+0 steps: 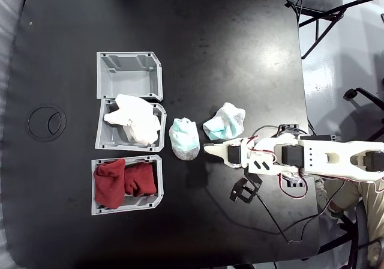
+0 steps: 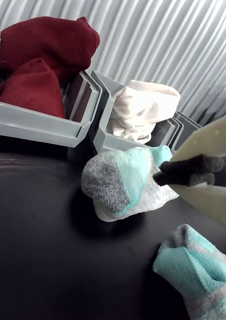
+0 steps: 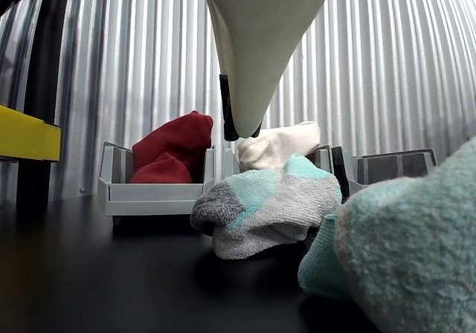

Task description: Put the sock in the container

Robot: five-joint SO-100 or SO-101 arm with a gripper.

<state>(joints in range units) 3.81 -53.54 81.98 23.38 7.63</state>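
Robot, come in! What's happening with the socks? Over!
Gripper beside a mint-and-grey sock, holding nothing. White sock already in the middle container. Second mint sock loose on the table. Over.

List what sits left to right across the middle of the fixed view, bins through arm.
Middle grey bin holding white socks → mint-and-grey sock → second mint-and-grey sock → white arm.

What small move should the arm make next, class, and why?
Probably open to take the mint-and-grey sock nearest the bins. The gripper sits right beside it, holding nothing, while the white socks and red socks are already binned and the top bin has room.
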